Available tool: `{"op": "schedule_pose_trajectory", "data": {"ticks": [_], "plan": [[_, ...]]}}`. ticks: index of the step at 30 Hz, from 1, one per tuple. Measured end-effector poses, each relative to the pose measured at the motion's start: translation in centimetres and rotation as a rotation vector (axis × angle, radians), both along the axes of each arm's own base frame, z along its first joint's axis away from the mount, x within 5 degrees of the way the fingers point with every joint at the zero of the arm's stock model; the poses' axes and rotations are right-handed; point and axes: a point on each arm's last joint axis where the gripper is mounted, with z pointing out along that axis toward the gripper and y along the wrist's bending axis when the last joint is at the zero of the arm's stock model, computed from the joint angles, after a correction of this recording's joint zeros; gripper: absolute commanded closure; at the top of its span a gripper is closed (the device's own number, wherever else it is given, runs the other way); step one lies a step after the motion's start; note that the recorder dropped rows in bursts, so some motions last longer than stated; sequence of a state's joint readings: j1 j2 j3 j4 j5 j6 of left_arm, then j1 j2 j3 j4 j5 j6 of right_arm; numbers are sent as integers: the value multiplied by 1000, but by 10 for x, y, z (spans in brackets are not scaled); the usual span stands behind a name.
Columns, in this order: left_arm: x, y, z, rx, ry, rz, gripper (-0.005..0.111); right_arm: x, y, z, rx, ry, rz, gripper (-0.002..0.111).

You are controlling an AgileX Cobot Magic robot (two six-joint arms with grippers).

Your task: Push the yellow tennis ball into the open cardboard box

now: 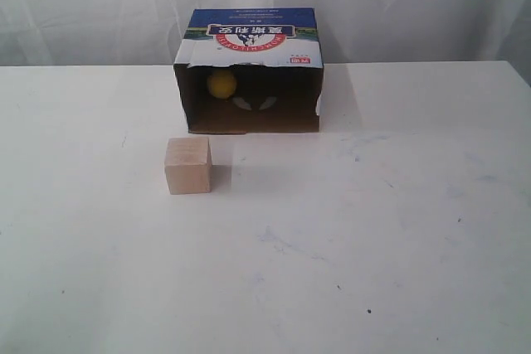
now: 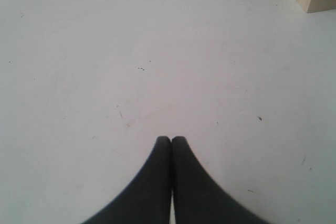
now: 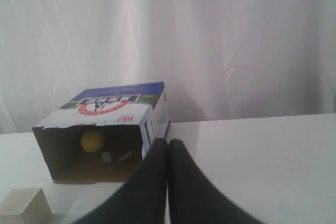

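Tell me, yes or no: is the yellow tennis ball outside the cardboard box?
No, the yellow tennis ball sits inside the open cardboard box, within its dark interior.

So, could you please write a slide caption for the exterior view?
Yellow tennis ball resting inside the open cardboard box, wooden cube in front on the white table.

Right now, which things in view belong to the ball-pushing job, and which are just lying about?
Job: yellow tennis ball, sitting inside the open cardboard box; left tool and right tool, both shut and empty.
Lying about: wooden cube, in front of the box and apart from it; white curtain behind.
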State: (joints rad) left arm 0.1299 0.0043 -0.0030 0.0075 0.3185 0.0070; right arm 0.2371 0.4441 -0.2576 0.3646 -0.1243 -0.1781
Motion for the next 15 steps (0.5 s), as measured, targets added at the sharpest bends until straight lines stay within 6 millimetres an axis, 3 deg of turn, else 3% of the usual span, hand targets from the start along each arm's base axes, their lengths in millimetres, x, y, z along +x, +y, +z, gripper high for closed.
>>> {"op": "schedule_pose_trajectory", "data": {"ticks": [9,15], "plan": [[0,0,0,0,0,0,107,-33,-20,17,-41,-203,-182,108],[0,0,0,0,0,0,107,-50,-20,10,-80,-161,-205,108]]}}
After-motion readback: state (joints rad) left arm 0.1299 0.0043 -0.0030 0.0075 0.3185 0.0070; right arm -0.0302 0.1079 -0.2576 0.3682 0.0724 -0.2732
